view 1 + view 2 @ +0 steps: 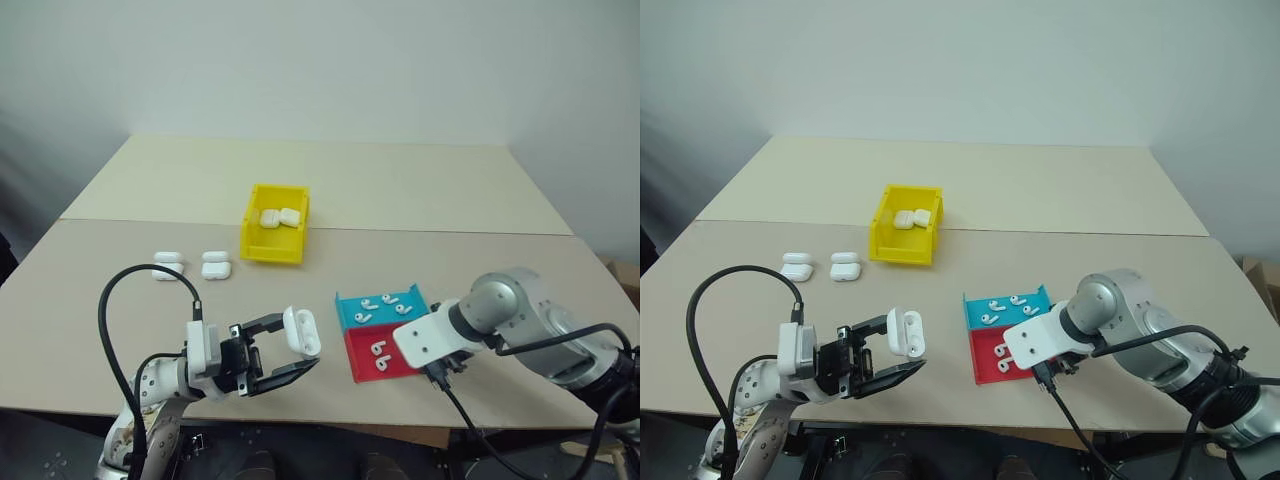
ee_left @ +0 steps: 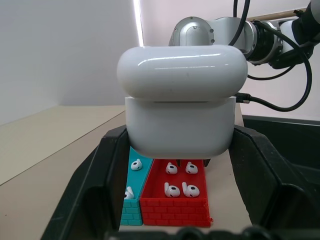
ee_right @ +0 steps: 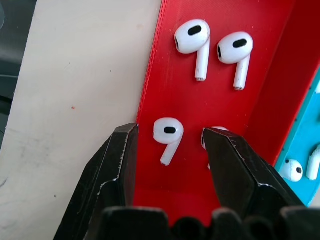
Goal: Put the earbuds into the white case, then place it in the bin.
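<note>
Right gripper (image 3: 170, 145) straddles an earbud (image 3: 167, 132) in red tray (image 3: 165, 75).

Support: beige table (image 1: 420, 190), two tops butted, seam running left to right across the middle.

Directly on it:
- yellow bin (image 1: 274, 237), centre, straddling the seam; two white cases inside.
- two open white cases, left of the bin and beside each other: (image 1: 167, 265) and (image 1: 216, 265).
- teal tray (image 1: 382, 308), near right, holding earbuds.
- red tray (image 1: 360, 360), touching the teal tray on its near side, at the near edge; earbuds (image 3: 195, 45) lie in it.
</note>
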You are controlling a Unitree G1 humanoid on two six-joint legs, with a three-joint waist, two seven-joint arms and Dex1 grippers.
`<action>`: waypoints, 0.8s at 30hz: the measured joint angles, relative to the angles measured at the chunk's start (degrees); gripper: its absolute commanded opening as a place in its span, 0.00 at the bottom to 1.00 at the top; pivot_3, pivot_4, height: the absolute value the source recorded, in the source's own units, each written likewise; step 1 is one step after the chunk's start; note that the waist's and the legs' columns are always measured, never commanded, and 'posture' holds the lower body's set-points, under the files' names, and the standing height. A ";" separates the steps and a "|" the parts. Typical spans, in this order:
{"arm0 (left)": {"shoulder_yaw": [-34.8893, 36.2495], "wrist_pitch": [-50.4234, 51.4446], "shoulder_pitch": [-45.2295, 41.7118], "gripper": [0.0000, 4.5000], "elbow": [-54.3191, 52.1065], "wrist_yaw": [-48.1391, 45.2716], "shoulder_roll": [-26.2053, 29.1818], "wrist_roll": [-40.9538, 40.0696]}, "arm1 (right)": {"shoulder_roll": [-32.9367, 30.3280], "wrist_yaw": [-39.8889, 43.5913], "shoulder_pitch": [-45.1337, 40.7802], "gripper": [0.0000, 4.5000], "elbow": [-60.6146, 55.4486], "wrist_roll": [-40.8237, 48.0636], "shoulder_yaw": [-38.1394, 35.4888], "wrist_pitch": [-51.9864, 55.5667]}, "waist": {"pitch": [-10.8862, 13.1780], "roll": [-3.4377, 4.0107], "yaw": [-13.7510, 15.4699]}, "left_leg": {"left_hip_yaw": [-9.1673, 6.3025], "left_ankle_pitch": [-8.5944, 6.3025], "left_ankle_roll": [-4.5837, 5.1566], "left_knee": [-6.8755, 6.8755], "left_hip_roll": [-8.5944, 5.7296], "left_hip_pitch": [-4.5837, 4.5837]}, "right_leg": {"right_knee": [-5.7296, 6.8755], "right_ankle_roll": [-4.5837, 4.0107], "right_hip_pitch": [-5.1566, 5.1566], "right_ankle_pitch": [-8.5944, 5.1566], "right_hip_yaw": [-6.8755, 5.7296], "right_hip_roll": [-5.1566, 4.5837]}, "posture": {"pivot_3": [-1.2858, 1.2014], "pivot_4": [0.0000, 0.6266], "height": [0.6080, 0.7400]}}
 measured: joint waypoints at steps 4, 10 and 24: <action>-0.03 0.00 0.01 0.61 0.00 0.06 -0.01 0.18 | 0.74 0.25 0.00 0.56 1.20 -1.00 0.04 -0.80 | 0.00 0.00 -0.01 | 0.00 0.00 0.00 0.00 0.00 0.00 | 0.00 0.00 0.00 0.00 0.00 0.00 | 0.52 0.24 1.00; -0.07 -0.02 0.01 0.61 0.00 0.40 0.00 1.22 | 1.57 0.50 0.15 0.56 2.42 -2.58 0.39 -2.75 | 0.00 0.00 0.00 | 0.00 0.00 0.00 0.00 0.01 0.00 | 0.00 0.00 0.00 0.00 0.00 0.01 | 0.52 0.24 1.00; -0.16 -0.16 0.01 0.61 0.01 0.41 -0.01 1.85 | 2.09 0.83 0.77 0.56 3.34 -3.70 0.38 -4.19 | 0.00 0.00 0.00 | 0.00 0.00 0.00 0.00 0.01 0.00 | 0.00 -0.01 0.00 0.00 0.00 0.01 | 0.52 0.24 1.00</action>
